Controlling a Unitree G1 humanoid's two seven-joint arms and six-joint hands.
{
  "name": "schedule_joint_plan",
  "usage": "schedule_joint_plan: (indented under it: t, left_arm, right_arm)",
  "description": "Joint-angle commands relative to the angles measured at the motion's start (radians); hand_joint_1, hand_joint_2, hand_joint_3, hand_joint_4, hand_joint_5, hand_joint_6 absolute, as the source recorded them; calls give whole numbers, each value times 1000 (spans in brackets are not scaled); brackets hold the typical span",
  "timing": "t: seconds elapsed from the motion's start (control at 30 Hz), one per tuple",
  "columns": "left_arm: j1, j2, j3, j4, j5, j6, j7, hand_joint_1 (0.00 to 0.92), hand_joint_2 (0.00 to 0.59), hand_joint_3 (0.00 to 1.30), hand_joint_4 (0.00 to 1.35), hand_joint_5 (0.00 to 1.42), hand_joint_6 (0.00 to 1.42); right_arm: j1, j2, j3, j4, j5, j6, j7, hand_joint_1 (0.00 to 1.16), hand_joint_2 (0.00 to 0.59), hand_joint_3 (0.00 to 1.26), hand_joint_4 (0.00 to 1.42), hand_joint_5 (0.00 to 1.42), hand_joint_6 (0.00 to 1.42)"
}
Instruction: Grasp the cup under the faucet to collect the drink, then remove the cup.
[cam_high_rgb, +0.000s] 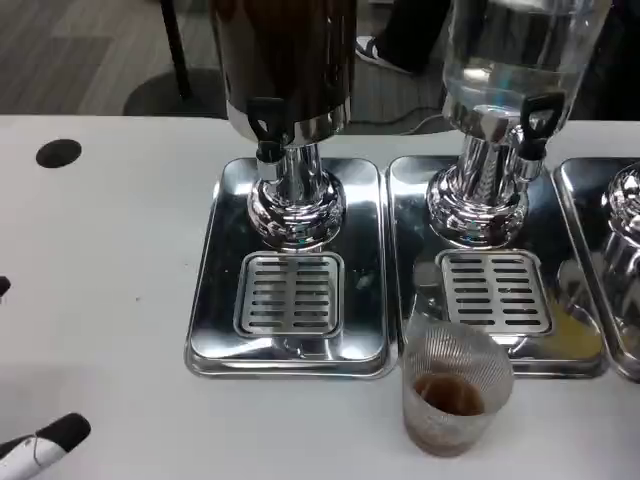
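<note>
A ribbed clear cup (455, 391) with a little brown drink in its bottom stands on the white table, just in front of the middle chrome tray (412, 200). The dark-drink dispenser (285, 70) stands on the left tray (215, 300), with its black faucet lever (266, 120) above a slotted drip grate (290, 293). The clear-water dispenser (515, 60) with its own black faucet lever (540, 118) stands behind the cup. A black fingertip (62, 432) of my left hand (40, 447) shows at the bottom left corner, far from the cup and holding nothing visible.
A third chrome tray (585, 200) with another dispenser base lies at the right edge. A black round hole (58, 152) marks the table at the far left. A dark small object (3, 287) peeks in at the left edge.
</note>
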Motion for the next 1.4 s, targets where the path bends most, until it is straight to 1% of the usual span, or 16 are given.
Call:
schedule_joint_plan:
  t: [0.03,0.27,0.53,0.77,1.07,1.4]
  left_arm:
    - [28,-23,5,-15,-19,-25,29,0,52,1,0,0,0]
    - [80,-41,6,-24,-15,-56,40,0,61,3,0,0,0]
    - [100,-30,14,-31,-6,-88,43,0,64,3,0,0,0]
    - [98,-28,22,-47,5,-90,41,0,62,8,0,0,0]
    - [100,-25,30,-35,9,-92,42,0,63,12,0,0,0]
    - [81,-27,11,-16,24,-82,41,0,61,13,0,0,0]
  right_arm:
    - [19,6,-4,-30,24,19,-5,609,576,330,216,143,59]
    - [37,10,5,-46,39,27,0,622,565,334,222,154,62]
    - [68,6,2,-80,42,27,-2,630,564,341,229,155,62]
    - [82,6,-3,-106,40,35,-3,635,564,342,230,156,62]
    - [79,6,6,-103,31,37,-7,640,564,343,230,158,62]
    - [88,11,4,-106,26,40,-14,643,564,343,230,158,62]
